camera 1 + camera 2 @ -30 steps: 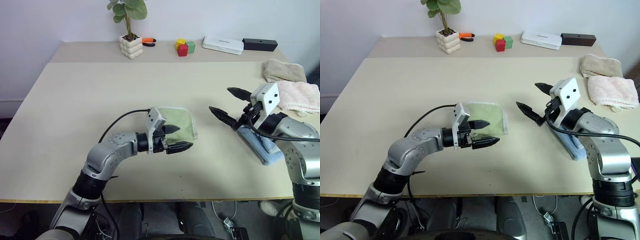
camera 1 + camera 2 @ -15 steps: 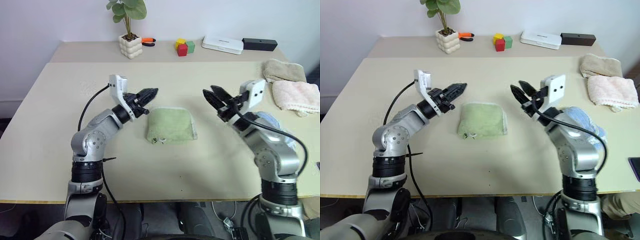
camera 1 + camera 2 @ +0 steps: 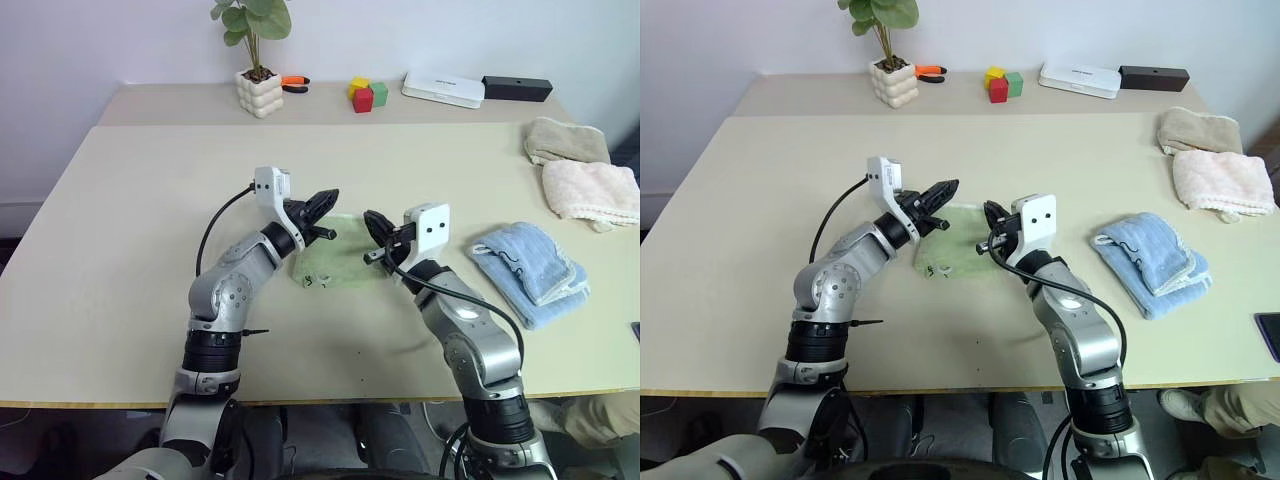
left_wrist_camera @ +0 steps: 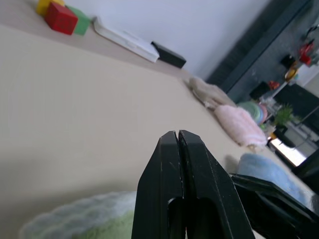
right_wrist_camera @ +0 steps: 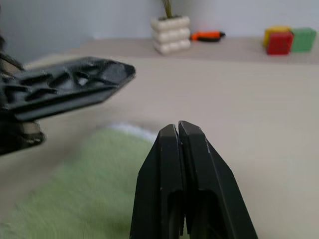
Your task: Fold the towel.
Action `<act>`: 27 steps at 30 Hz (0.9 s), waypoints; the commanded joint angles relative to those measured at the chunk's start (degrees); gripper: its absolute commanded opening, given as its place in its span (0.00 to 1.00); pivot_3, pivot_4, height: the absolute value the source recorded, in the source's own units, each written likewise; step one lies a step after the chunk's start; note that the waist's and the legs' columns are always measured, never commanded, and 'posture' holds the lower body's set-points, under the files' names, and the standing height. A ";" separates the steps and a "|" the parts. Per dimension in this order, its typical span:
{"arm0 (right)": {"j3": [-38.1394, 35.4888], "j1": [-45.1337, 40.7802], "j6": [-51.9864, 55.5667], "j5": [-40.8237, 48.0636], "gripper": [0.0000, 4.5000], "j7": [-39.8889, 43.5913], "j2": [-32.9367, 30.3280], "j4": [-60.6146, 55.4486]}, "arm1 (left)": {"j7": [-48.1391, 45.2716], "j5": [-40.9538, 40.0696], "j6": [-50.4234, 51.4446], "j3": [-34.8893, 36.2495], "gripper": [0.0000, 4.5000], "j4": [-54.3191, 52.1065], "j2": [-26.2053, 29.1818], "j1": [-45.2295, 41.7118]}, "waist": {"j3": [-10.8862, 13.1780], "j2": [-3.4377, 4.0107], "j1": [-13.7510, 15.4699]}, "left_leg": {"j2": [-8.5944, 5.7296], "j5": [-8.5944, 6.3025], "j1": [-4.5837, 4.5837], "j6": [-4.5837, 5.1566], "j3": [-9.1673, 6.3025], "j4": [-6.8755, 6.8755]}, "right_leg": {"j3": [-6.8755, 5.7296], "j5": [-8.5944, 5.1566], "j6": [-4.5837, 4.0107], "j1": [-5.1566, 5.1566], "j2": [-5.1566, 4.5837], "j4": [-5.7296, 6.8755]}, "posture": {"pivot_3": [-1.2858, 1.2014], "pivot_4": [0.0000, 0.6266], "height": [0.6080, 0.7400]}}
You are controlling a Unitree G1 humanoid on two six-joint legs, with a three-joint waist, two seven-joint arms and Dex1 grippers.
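In the middle of the big beige desk (image 3: 150, 300) sits the small light green terry towel (image 3: 340, 265), already folded into a compact pad, well away from every edge. A little dark mark shows at its near left corner.

My left claw (image 3: 328, 196) is pinched fully shut with nothing in it, hovering over the towel's far left corner. My right claw (image 3: 373, 222) is clamped shut too, also empty, hanging over the towel's right side. The two tips point toward each other, close together but not touching.

Off toward the desk's right edge there's a folded light blue cloth (image 3: 530, 270), and further back along that same edge two folded towels, a beige one (image 3: 565, 140) and a pinkish cream one (image 3: 592, 190).

Along the far edge: a white bumpy pot with a green plant (image 3: 258, 88), an orange-handled tool (image 3: 296, 83), yellow, red and green blocks (image 3: 366, 93), a flat white box (image 3: 444, 88) and a black bar (image 3: 517, 88).
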 commanded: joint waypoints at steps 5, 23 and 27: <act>0.84 -1.75 -4.14 -8.53 0.01 -4.95 0.75 6.85 | -2.50 4.13 -3.22 -1.21 0.00 3.45 2.71 2.76 | 0.00 0.00 -0.55 | 0.00 0.00 -0.02 0.00 0.00 -0.02 | 0.00 0.00 0.00 0.00 -0.01 -0.01 | 0.52 0.24 1.00; -6.56 -1.69 -3.15 -6.27 0.87 -2.70 -1.03 5.39 | -4.44 4.88 -3.99 2.30 0.65 5.94 6.80 0.11 | -0.01 0.00 -0.95 | 0.00 0.00 0.03 0.00 -0.01 -0.02 | -0.01 0.00 0.00 0.03 -0.01 0.03 | 0.52 0.24 1.00; -8.58 -3.32 -1.93 -4.99 1.00 -1.94 -2.29 3.42 | -6.10 -0.18 0.25 4.99 0.99 1.70 8.23 -0.71 | 0.00 0.01 -0.92 | 0.00 0.00 0.01 0.00 -0.02 -0.02 | 0.00 0.00 0.01 0.02 -0.01 0.02 | 0.52 0.24 1.00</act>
